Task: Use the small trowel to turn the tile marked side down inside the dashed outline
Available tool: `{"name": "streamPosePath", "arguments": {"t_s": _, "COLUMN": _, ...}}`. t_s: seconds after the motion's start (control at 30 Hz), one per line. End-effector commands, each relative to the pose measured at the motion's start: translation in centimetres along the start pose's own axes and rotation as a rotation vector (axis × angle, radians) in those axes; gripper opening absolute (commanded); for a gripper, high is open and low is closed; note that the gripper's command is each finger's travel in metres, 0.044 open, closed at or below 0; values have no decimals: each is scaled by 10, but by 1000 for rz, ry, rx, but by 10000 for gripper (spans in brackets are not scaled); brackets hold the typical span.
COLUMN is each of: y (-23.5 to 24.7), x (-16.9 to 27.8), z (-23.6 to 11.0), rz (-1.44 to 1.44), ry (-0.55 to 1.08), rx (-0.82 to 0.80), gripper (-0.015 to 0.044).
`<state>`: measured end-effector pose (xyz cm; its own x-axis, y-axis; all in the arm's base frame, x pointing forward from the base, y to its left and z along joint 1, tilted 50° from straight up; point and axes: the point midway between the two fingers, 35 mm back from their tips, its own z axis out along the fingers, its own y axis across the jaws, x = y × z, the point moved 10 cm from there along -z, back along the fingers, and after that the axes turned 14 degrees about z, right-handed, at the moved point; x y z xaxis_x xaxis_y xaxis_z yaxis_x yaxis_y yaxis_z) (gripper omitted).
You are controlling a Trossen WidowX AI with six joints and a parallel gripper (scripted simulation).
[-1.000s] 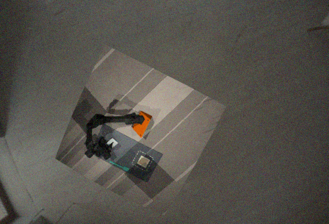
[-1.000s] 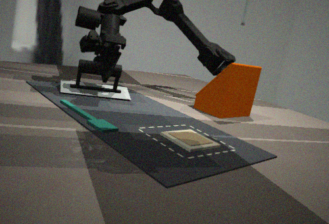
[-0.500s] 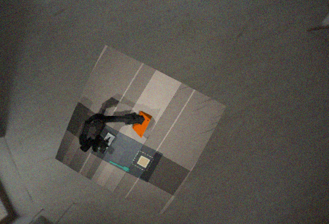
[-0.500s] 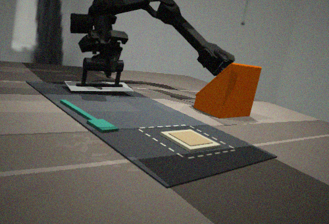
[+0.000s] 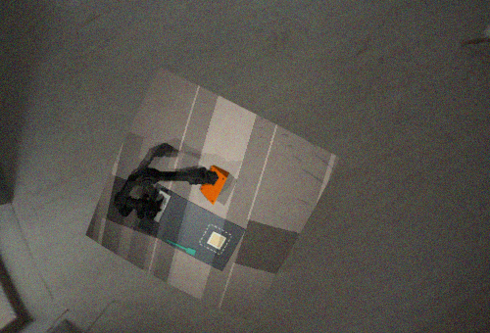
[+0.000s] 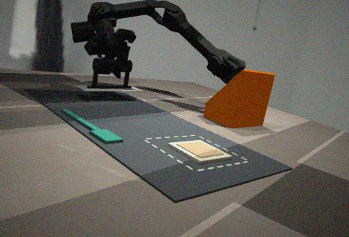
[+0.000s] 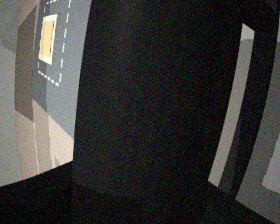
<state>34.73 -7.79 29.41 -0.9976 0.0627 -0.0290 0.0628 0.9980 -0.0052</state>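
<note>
The black jointed arm point(image 6: 195, 38) stretches out from its base and the tool point(image 6: 228, 71) is low over the mat's left end, well away from the arm's mount, a big orange wedge-shaped block point(image 6: 241, 99), which stands on the counter point(image 6: 70, 167) just beyond the far long edge of the dark grey rectangular mat point(image 6: 164, 181). The tool's fingers are nowhere near that orange block. The wrist view is almost all dark shape, so the fingers themselves can't be made out there.

Over on the mat, the small teal flat trowel point(image 6: 91, 127) lies untouched, well apart from the tool, close to the mat's near long edge and away from the arm's base. The square cream tile point(image 6: 199, 150) with its tan marked face up sits flat inside the white dashed outline point(image 6: 153, 146), at the end of the mat nearer the base.
</note>
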Motion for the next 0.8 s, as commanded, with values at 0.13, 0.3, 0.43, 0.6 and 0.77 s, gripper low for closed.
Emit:
{"name": "streamPosePath", "arguments": {"t_s": 0.13, "y": 3, "x": -1, "z": -2, "rz": -24, "ry": -3, "rx": -18, "gripper": 0}}
{"name": "streamPosePath", "arguments": {"t_s": 0.3, "y": -3, "x": -3, "z": 3, "rz": -24, "ry": -3, "rx": -15, "gripper": 0}}
{"name": "streamPosePath", "arguments": {"t_s": 0.43, "y": -8, "x": -5, "z": 7, "rz": -25, "ry": -2, "rx": -14, "gripper": 0}}
{"name": "streamPosePath", "arguments": {"t_s": 0.6, "y": -14, "x": -7, "z": 12, "rz": -25, "ry": -1, "rx": -12, "gripper": 0}}
{"name": "streamPosePath", "arguments": {"t_s": 0.77, "y": -20, "x": -9, "z": 17, "rz": -26, "ry": -1, "rx": -10, "gripper": 0}}
